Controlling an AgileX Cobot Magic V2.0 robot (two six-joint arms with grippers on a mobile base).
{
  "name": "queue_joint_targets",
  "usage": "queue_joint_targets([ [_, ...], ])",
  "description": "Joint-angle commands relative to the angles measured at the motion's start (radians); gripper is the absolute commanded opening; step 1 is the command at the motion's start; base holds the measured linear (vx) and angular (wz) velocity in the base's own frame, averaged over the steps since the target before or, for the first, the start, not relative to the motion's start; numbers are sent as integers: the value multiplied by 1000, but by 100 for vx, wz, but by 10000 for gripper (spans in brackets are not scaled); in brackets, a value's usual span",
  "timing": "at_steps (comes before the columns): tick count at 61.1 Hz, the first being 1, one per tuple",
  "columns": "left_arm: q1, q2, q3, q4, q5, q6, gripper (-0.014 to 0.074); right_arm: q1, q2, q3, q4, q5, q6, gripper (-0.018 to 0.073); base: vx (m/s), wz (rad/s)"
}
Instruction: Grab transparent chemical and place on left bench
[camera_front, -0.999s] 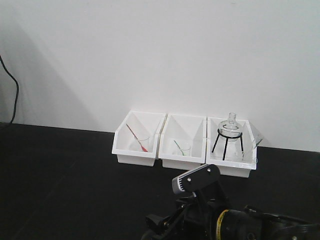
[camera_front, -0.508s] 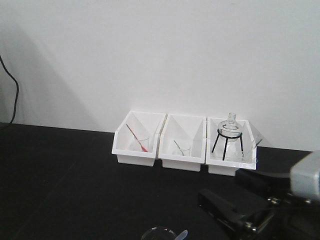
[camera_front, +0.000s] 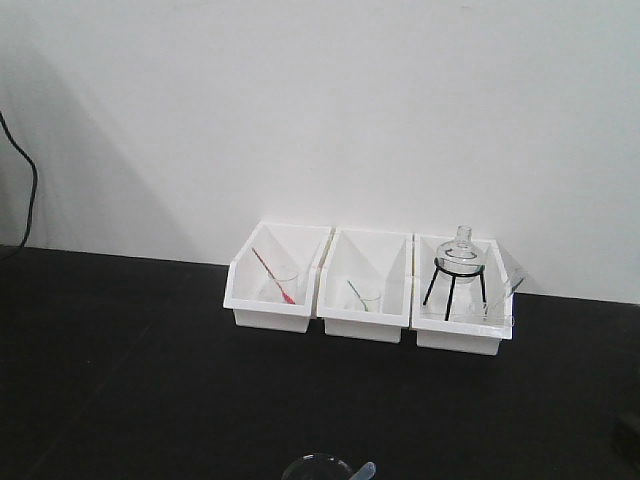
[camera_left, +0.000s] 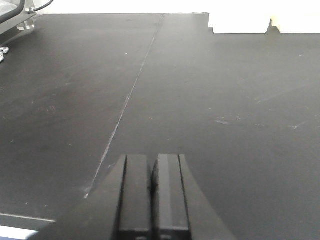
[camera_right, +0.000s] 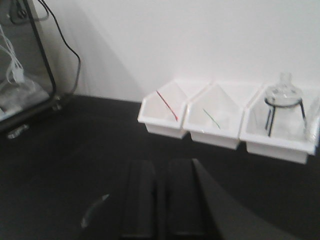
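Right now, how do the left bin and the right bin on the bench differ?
The left bin holds a small beaker with a red-tipped rod leaning in it; the right bin holds a round glass flask on a black tripod stand. The left bin's contents sit low; the right bin's flask rises above its rim. Both are white, open-fronted and set against the wall.

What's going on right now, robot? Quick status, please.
Left gripper shut, empty. Right gripper shut, empty. Clear beaker on black table, front edge. Path clear.

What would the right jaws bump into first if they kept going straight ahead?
Probably the left bin. The right gripper points across bare black bench toward it, though depth is hard to judge.
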Motion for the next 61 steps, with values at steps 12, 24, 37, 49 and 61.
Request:
queue_joint_targets([
  [12,-2,-19,16,-1,-78,-8,-3,-300,-392,281,298,-97,-425,-9,0,0],
  [24,-2,-19,16,-1,-78,-8,-3,-491,-483,520,381,-239,-425,-8,0,0],
  [37,-2,-19,16,-1,-78,-8,-3,-583,-489,535,393,-253,-511,-8,0,0],
  [49,-2,-19,16,-1,-78,-8,-3,-588,-489,535,394,-230,-529,-8,0,0],
  [61,-2,-19,16,-1,-78,-8,-3,-588,-489,535,394,-230,-529,-8,0,0],
])
